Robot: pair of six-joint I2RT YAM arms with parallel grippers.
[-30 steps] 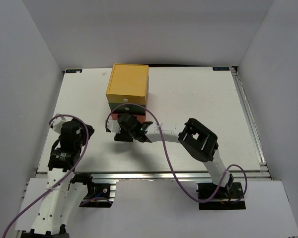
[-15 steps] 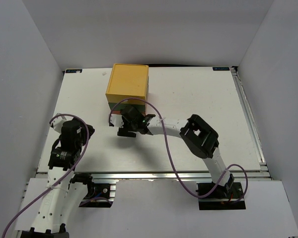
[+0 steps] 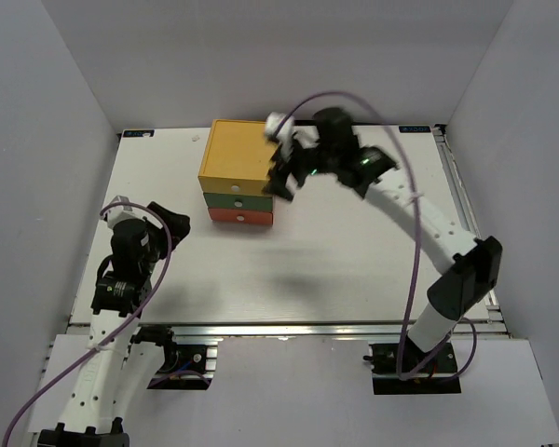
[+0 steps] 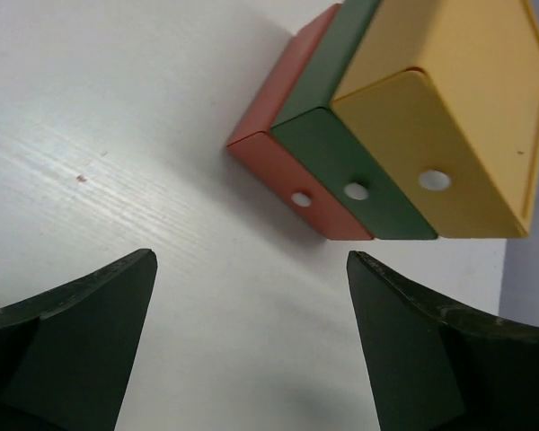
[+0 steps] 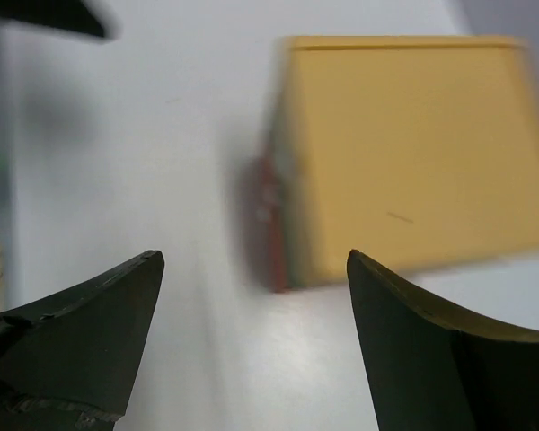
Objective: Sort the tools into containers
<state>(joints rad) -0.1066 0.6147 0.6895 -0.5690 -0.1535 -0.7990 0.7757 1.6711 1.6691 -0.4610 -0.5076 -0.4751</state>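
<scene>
chest (image 3: 238, 154) is pictured with all three drawers (image 4: 359, 171) shut and no tools in view (presumably stowed inside). right gripper (image 3: 281, 177) is held spread and empty just right of the chest; left gripper (image 3: 172, 225) likewise, well left, so the fronts are kept clear.

Bright even light, right wrist view blurred

Three drawers (image 3: 241, 199) stacked — chest (image 3: 239, 156) on the table (image 3: 354, 265).
</scene>
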